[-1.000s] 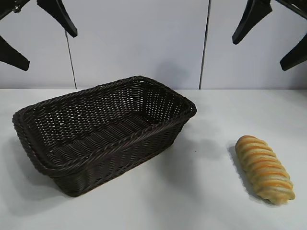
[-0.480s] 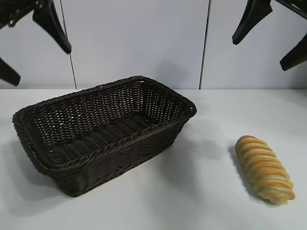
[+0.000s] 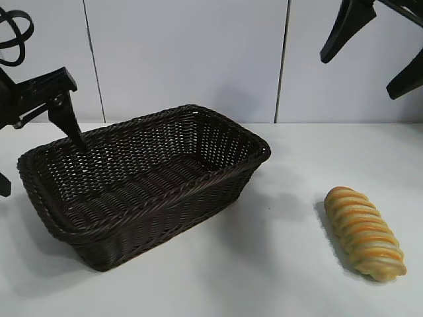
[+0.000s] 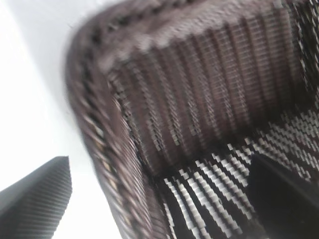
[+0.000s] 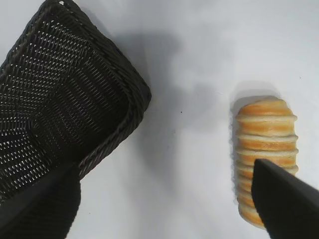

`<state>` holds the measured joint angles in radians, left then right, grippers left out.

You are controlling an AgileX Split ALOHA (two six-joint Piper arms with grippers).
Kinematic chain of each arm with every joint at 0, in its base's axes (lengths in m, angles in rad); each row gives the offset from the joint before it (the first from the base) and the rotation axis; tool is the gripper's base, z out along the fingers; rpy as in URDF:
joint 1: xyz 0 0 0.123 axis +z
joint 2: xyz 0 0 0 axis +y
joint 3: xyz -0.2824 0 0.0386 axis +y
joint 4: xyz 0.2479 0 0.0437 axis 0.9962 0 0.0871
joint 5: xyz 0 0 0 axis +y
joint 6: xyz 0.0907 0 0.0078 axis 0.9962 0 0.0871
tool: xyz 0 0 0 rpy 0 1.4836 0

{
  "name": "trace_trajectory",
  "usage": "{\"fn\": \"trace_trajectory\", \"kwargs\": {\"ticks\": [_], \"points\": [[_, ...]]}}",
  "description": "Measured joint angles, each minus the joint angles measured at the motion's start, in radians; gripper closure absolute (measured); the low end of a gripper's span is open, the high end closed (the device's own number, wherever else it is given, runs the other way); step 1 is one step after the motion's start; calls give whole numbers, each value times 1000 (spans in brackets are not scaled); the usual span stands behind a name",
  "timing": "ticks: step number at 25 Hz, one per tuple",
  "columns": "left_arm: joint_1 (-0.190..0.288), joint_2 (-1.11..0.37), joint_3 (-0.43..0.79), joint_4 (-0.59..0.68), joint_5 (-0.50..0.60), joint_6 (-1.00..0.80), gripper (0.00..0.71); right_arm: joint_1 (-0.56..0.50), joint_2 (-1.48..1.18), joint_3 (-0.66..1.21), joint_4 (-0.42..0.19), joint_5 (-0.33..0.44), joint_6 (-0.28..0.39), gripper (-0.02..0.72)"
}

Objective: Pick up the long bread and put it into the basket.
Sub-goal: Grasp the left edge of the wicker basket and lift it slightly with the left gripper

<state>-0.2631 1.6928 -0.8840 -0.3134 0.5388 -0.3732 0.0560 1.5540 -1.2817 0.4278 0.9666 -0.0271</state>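
The basket (image 3: 142,181) sits on the white table (image 3: 264,277), with the long bread (image 3: 365,232) lying well apart at its four o'clock. The left gripper (image 3: 36,155), jaws spread, straddles the basket's ten o'clock rim. The right gripper (image 3: 370,53) hangs wide open at the bread's twelve o'clock.

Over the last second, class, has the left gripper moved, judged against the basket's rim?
Yes. The left gripper has come down from the top of the exterior view to the basket's left end, one finger now at the rim, jaws open.
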Motion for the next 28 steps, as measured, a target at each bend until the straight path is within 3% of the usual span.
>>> {"fn": "trace_trajectory", "kwargs": {"ticks": [7,10,14,17,20,28], "points": [[0,57,0,-20,-45,14,30,0,0,0,0,1,0,41],[0,74,0,-47,-45,33,93,0,0,0,1,1,0,41],[0,92,0,-57,-46,36,252,0,0,0,1,2,0,41],[0,93,0,-63,-51,38,453,0,0,0,1,3,-1,41],[0,92,-1,-83,-60,30,592,0,0,0,1,4,-1,41],[0,91,-89,-59,36,71,610,0,0,0,2,5,-8,41]]}}
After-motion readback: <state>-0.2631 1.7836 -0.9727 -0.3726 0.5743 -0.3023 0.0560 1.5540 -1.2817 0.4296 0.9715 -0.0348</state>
